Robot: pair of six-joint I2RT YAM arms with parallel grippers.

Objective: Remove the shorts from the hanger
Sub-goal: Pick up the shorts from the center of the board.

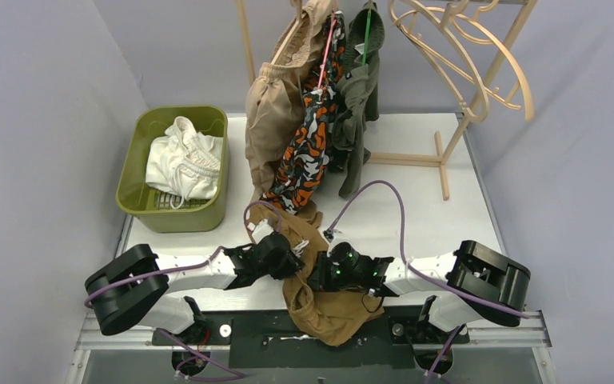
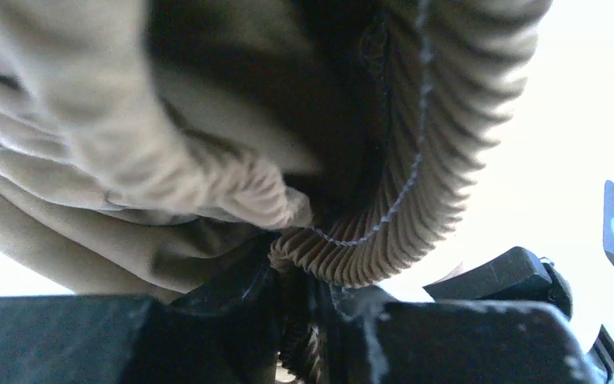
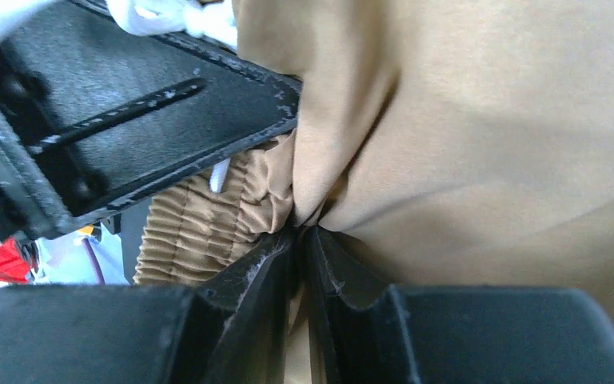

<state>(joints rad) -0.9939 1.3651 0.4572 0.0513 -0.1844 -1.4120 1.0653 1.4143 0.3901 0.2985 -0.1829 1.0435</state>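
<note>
The brown shorts (image 1: pixel 329 310) lie bunched at the table's near edge between my two grippers. My left gripper (image 1: pixel 291 261) is shut on their ribbed waistband (image 2: pixel 400 200), pinched at the fingertips (image 2: pixel 313 276). My right gripper (image 1: pixel 317 276) is shut on a fold of the same brown cloth (image 3: pixel 480 144), at the fingertips (image 3: pixel 302 234). The beige shorts (image 1: pixel 272 104), the camouflage shorts (image 1: pixel 312 144) and the dark olive shorts (image 1: pixel 360 96) hang on hangers at the back. The white shorts (image 1: pixel 182 160) lie in the green bin (image 1: pixel 140 200).
A wooden rack (image 1: pixel 448 136) stands at the back right with several empty wooden hangers (image 1: pixel 464 48). A pink hanger (image 1: pixel 328 48) and a green hanger (image 1: pixel 364 36) carry hanging shorts. Purple cables (image 1: pixel 392 192) loop over the table.
</note>
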